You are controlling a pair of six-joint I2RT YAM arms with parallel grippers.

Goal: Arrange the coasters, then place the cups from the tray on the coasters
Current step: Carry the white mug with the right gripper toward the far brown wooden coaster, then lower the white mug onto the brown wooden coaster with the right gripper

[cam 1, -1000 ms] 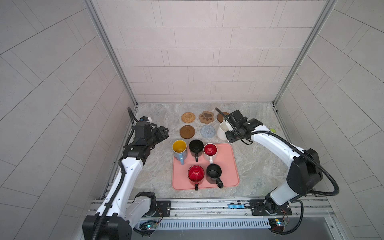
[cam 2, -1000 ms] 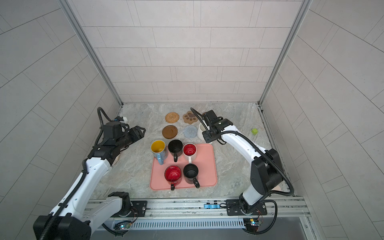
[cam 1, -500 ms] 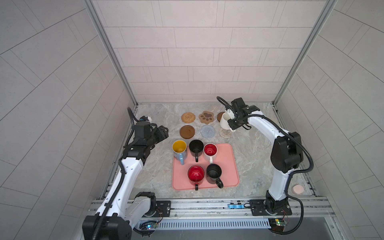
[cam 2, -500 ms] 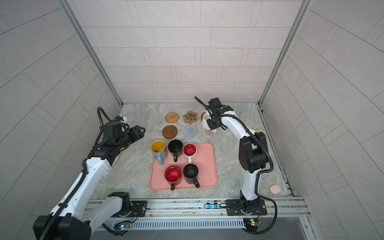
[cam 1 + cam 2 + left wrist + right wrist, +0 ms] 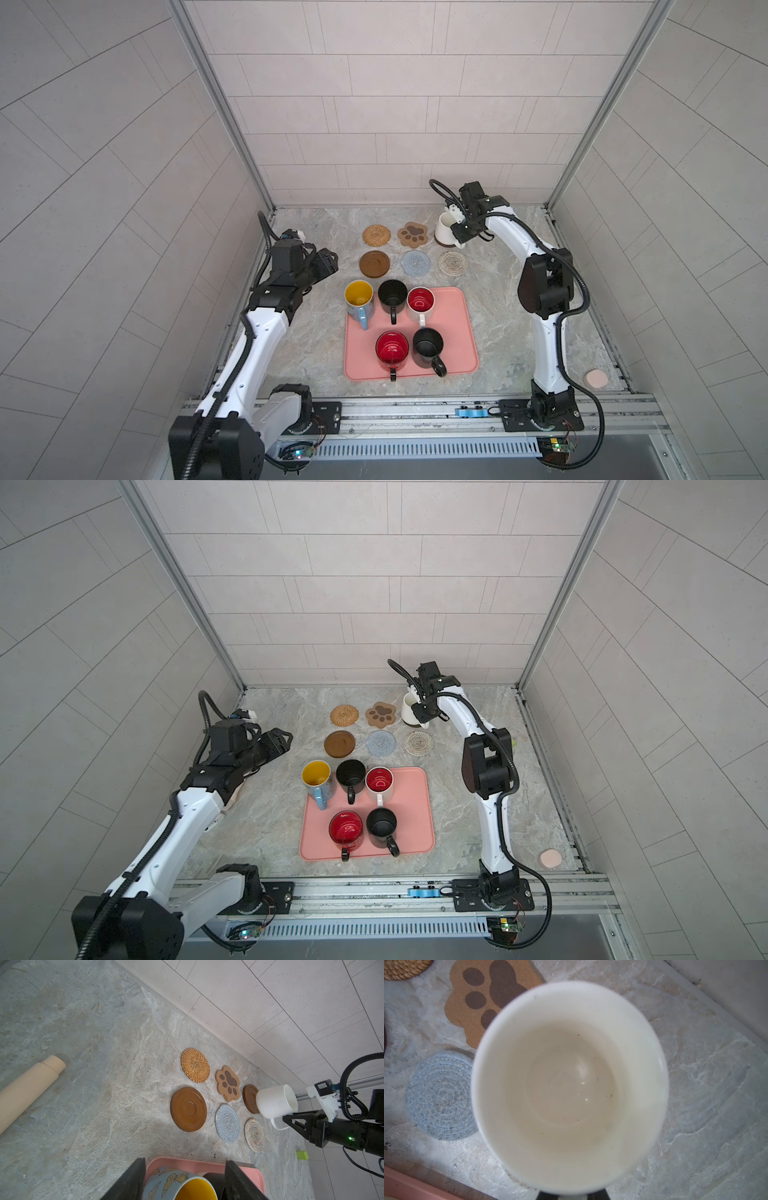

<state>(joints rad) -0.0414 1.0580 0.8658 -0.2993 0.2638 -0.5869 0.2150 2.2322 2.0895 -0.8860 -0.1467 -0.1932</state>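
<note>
White mug [image 5: 446, 230], tilted, at 1 o'clock from the tray [image 5: 457, 332] and over a brown disc [image 5: 250, 1098]; whether the two touch cannot be told. The right gripper [image 5: 464, 237] is clamped on the mug's handle, with the mug body at 9 o'clock of the gripper in both top views. The left gripper [image 5: 328, 266], jaws apart and empty, hangs at 10 o'clock from the tray.

Grey marbled tabletop [image 5: 511, 332], coasters [image 5: 415, 262] in two rows, pink tray [image 5: 457, 332] nearer the rail, pale puck [image 5: 595, 378] at right edge
</note>
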